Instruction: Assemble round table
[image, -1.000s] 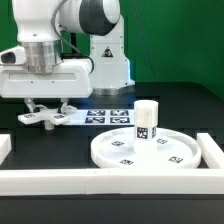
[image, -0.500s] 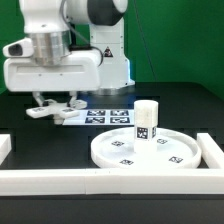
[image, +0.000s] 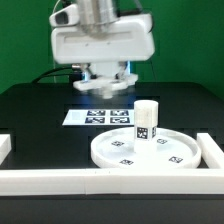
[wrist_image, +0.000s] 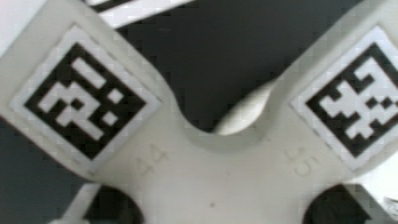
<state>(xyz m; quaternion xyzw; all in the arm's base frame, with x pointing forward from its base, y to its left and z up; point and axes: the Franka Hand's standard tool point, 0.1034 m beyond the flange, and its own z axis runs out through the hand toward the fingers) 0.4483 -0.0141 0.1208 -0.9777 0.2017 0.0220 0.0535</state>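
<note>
My gripper (image: 103, 82) is shut on the white cross-shaped foot (image: 119, 87) and holds it in the air above the marker board. In the wrist view the foot (wrist_image: 205, 150) fills the frame, with two of its tagged arms spreading away from the gripper (wrist_image: 217, 205). The large round disc (image: 172, 156) lies flat at the front, towards the exterior view's right. The short cylindrical post (image: 146, 122) stands upright on the disc. The gripper is well above and to the exterior view's left of the post.
The marker board (image: 100, 116) lies on the black table under the held foot. White border walls run along the front (image: 90, 181), the exterior view's left (image: 5, 146) and the exterior view's right (image: 211, 152).
The arm has carried the cross-shaped foot up and towards the exterior view's right, from over the table's left part to above the marker board. The disc and post have not moved.
</note>
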